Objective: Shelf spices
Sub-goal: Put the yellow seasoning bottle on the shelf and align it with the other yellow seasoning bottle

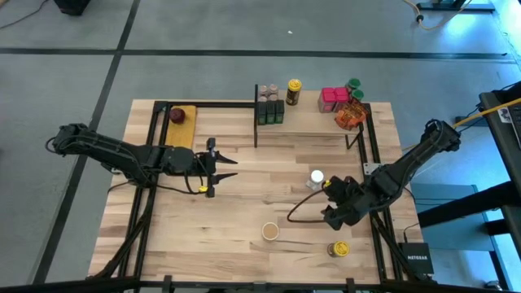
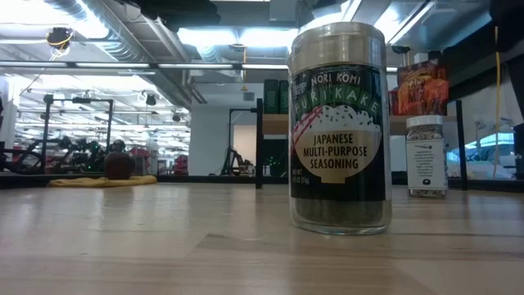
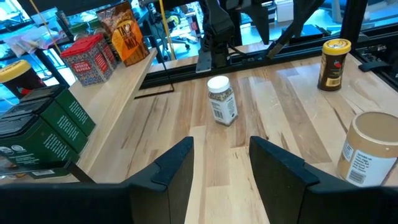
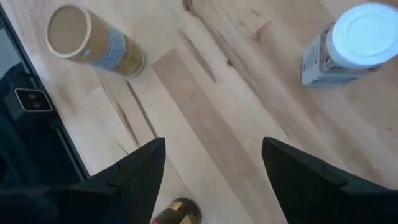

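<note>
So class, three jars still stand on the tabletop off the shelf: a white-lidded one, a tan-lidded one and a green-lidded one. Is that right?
Not quite. The third jar has a yellow lid, not green; the high view shows it near the table's front edge. The white-lidded jar and the tan-lidded jar stand on the tabletop as stated, off the shelf.

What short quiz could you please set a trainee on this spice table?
1. True or false: the right arm's jaws are shut on a jar.
2. How many jars stand on the tabletop, off the shelf? A two, B three, C five.
3. Fill in: of those jars, the one closest to the shelf has a ___ lid.

Key: 1 false, both arms' jaws are open and empty. 2 B: white-lidded jar, tan-lidded jar, yellow-lidded jar. 3 white.
</note>
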Action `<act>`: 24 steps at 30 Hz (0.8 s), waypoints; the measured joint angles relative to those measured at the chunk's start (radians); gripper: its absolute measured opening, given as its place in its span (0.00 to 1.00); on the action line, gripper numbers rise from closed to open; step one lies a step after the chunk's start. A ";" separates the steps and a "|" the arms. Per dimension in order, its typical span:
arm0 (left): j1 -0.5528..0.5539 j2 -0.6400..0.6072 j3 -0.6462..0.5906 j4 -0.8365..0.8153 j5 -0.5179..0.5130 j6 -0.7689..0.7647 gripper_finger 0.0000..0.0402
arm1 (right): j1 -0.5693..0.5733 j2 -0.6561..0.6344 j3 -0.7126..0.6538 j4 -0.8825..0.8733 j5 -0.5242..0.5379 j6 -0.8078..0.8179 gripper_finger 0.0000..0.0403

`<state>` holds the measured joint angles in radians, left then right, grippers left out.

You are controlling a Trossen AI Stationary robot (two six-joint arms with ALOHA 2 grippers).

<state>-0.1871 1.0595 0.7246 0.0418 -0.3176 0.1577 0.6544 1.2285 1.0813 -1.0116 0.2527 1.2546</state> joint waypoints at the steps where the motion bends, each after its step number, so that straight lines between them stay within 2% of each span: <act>1: 0.000 0.000 0.000 0.000 0.000 0.000 0.37 | 0.000 0.000 -0.004 0.004 -0.006 0.001 0.68; 14: 0.000 0.000 0.000 -0.001 0.000 0.006 0.37 | 0.008 0.000 -0.008 -0.015 -0.046 0.030 0.68; 18: 0.000 0.000 0.000 -0.005 0.000 -0.001 0.37 | 0.064 0.011 -0.008 0.010 -0.072 0.135 0.68; 24: -0.001 0.000 0.000 -0.014 0.000 -0.001 0.37 | 0.215 0.087 -0.008 0.146 -0.102 0.337 0.68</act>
<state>-0.1879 1.0595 0.7246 0.0277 -0.3177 0.1566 0.8690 1.3158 1.0733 -0.8657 0.1512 1.5919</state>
